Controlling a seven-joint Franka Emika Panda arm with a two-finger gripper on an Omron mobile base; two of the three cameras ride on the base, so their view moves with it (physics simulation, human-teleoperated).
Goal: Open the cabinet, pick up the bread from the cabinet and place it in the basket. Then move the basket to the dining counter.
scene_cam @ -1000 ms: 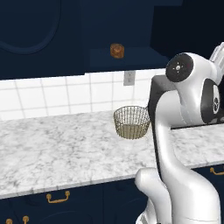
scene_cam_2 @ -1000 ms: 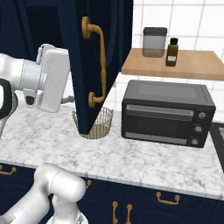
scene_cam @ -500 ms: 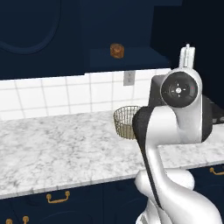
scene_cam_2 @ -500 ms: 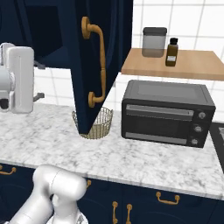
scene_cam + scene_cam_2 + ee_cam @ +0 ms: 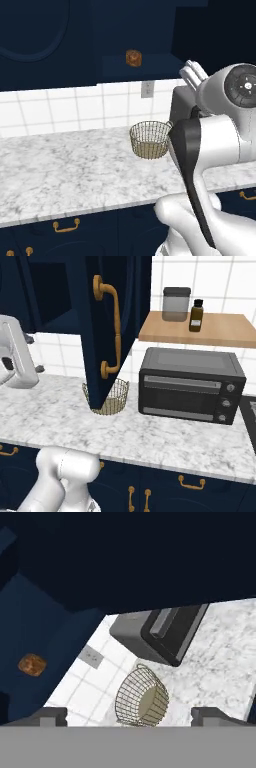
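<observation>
Since half a second before, the white arm had swung on: in the left base view its round dark joint cap had shifted from right of the middle of the picture to the right edge, uncovering more of the round golden-tan wire-mesh basket (image 5: 150, 140). The basket, bread and oven had not moved.

In the left base view, the basket stood upright on the white-grey marble worktop (image 5: 65, 170), close to the white tiled wall. Above the basket, on the floor of the open dark navy wall cabinet (image 5: 140, 65), sat the small rounded brown lump of bread (image 5: 133, 58). An outlet plate (image 5: 147, 90) was on the tiles between bread and basket.

In the right base view, the cabinet's open door (image 5: 107, 331), with its long brass handle (image 5: 110, 331), hung edge-on in front of the basket (image 5: 116, 397) and hid its middle. The black toaster oven (image 5: 192, 385) stood just right of the basket, apart from it, under a wooden shelf (image 5: 200, 331) carrying a grey canister (image 5: 176, 304) and a brown bottle (image 5: 196, 315).

In the hand view, rolled sideways, the two dark fingertips of the gripper (image 5: 130, 718) stood far apart at the bottom corners with nothing between them. The basket (image 5: 142, 697) lay between them further off, the oven (image 5: 160, 634) beyond it, and the bread (image 5: 32, 664) well to the left inside the cabinet.
</observation>
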